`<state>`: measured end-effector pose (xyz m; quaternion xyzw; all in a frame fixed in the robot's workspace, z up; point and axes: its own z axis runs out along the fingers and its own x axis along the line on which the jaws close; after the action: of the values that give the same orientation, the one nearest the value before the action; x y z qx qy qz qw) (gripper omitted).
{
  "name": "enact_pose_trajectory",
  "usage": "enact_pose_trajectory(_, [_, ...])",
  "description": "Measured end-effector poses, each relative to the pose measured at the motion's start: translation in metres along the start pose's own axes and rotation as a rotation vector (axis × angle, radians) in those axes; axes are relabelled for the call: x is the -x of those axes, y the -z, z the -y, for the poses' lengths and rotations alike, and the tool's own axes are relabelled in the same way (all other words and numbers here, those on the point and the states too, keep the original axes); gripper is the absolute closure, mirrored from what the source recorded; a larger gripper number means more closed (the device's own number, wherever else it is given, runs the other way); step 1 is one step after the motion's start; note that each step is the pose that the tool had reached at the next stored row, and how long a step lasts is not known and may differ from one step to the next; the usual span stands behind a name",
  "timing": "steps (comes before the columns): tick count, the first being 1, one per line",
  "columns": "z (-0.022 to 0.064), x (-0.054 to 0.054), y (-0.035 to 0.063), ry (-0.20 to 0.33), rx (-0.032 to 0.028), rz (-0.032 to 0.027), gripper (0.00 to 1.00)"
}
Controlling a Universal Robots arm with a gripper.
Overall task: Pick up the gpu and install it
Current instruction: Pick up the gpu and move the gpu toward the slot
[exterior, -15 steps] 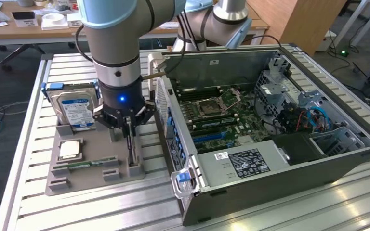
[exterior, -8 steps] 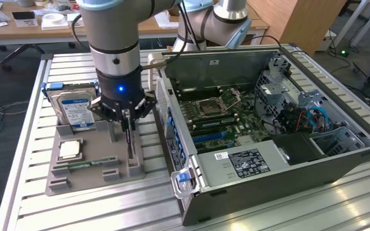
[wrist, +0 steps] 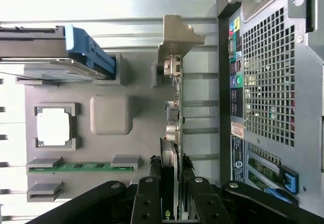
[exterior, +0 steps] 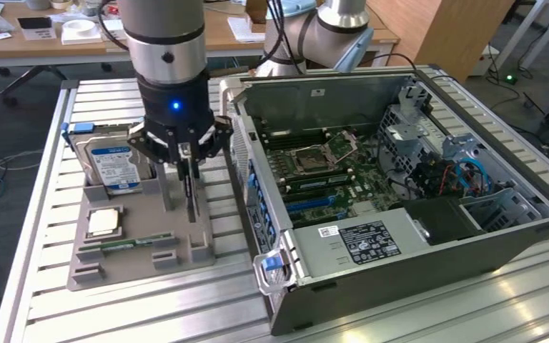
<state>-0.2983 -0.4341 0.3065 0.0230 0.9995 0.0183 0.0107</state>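
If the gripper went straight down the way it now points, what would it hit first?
The grey holder: the gpu hangs above it, and the gripper is closed on the card's upper edge. Going further down would likely just put the card back into the holder.

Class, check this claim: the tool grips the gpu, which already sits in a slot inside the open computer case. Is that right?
Not quite. The tool grips the gpu, but the card is held in the air above the grey holder beside the open computer case, not inside it. The wrist view shows this.
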Motion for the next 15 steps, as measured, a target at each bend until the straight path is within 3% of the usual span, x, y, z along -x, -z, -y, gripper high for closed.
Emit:
enact_pose_trajectory(7, [-0.0012,0.001,0.0318,0.0,-0.0033,0.0002,0.74])
enact_pose_trajectory(15, [-0.0026,0.001,0.0682,0.0,-0.0118,0.0006,0.74])
